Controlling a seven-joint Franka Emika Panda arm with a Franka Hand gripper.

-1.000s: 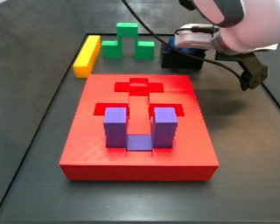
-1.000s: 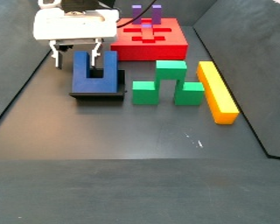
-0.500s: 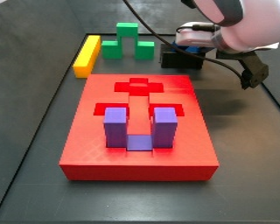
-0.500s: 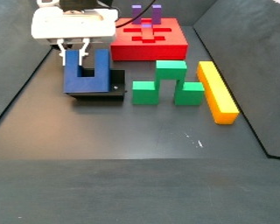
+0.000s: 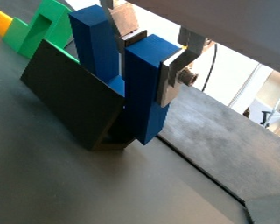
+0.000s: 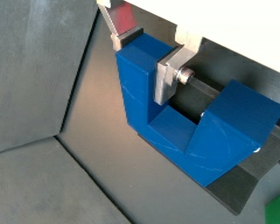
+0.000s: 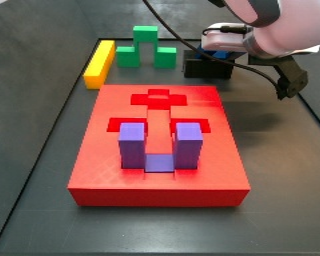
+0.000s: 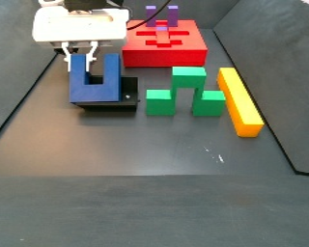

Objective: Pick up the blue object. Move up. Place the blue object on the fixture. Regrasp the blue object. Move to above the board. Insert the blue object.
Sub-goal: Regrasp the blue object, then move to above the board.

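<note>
The blue object [image 8: 98, 85] is a U-shaped block standing on the fixture [image 8: 116, 103] with its prongs up, left of the red board [image 8: 183, 53]. My gripper [image 8: 81, 56] comes down over it from above. In both wrist views the silver fingers [image 5: 174, 77] [image 6: 170, 75] press both sides of one prong of the blue object [image 5: 145, 92] [image 6: 178, 131]. The fixture also shows as a dark slab under it [image 5: 70, 92]. In a side view the gripper [image 7: 223, 47] hides most of the blue object [image 7: 220, 58], but the fixture [image 7: 203, 69] shows behind the board [image 7: 96, 170].
A purple U-shaped block [image 7: 160, 146] stands in the board's slot. Green blocks [image 8: 185, 93] [image 7: 147, 46] and a yellow bar [image 8: 238, 98] [image 7: 100, 62] lie on the dark floor beside the fixture. A cable hangs from the arm [image 7: 286, 85].
The fingers have come together from wide apart onto one prong of the blue object. The block has shifted slightly on the fixture. The arm has barely moved.
</note>
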